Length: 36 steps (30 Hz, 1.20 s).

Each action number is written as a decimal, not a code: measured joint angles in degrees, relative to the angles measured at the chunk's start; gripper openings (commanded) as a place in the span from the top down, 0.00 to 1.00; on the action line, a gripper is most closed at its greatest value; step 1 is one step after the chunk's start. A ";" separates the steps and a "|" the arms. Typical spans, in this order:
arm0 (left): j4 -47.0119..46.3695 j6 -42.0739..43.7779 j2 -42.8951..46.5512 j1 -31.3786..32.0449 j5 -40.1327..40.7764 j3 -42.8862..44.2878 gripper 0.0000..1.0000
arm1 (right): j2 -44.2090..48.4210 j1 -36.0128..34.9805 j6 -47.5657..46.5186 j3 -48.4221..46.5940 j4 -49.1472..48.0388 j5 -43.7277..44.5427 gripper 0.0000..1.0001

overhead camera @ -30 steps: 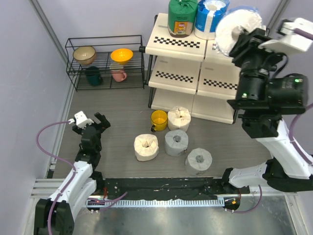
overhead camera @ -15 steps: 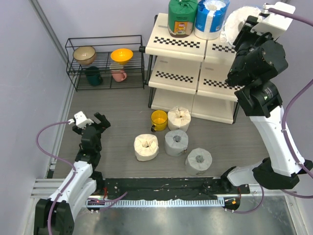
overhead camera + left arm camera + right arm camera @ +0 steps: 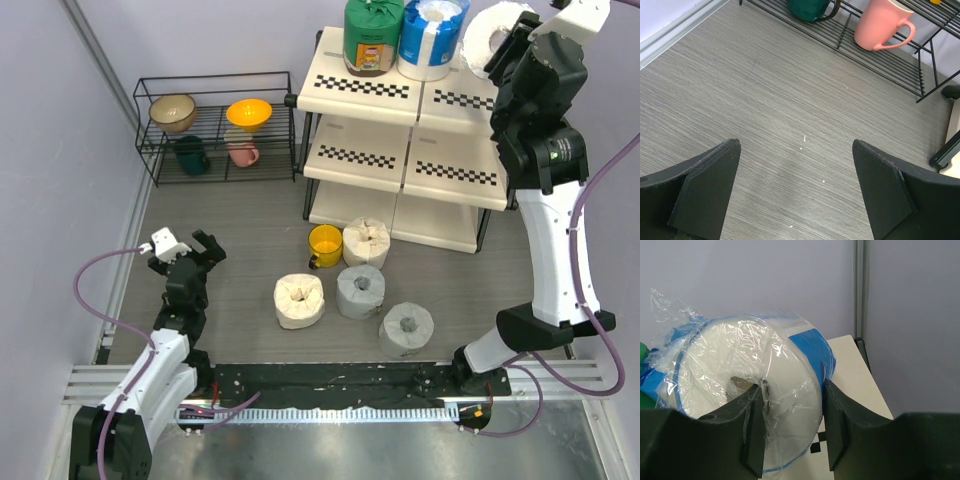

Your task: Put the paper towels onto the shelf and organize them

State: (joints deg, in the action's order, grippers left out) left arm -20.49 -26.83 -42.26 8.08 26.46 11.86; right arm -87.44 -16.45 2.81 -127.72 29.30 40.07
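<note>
Right wrist view tells most of it: the right arm's (image 3: 545,150) jaws are clamped on the wall of a blue-and-white wrapped roll (image 3: 755,385). One jaw looks to sit in its hollow core, the other outside on the crinkled plastic. The roll lies on its side between them, at the right end of the shelf's (image 3: 852,372) top panel, just beyond the jaws; whether it touches I cannot tell. Left of those jaws a green-wrapped roll (image 3: 372,35) and a second blue-and-white roll (image 3: 430,35) stand upright on that tier. Well below, four bare rolls (image 3: 360,291) sit on the tabletop (image 3: 240,220) by a yellow cup (image 3: 324,245). The left arm's (image 3: 180,300) jaws stand apart over bare tabletop, a pink mug (image 3: 880,25) ahead of them.
</note>
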 measured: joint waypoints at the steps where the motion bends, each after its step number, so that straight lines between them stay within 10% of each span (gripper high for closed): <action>1: 0.09 -0.02 0.00 -0.02 0.02 0.00 0.00 | -0.46 1.66 1.75 -0.39 1.31 -1.99 0.79; 17: 0.24 -0.11 -0.52 -0.02 0.55 0.00 0.00 | -1.90 17.62 19.93 -1.07 8.59 -27.41 0.78; 36: 0.24 -0.22 -0.52 -0.02 0.94 0.00 0.00 | -2.95 18.51 21.66 -0.98 9.01 -32.79 0.69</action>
State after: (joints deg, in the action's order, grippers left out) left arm -20.25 -27.05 -42.78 8.05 27.40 11.86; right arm -90.39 2.07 24.47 -128.70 38.30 7.29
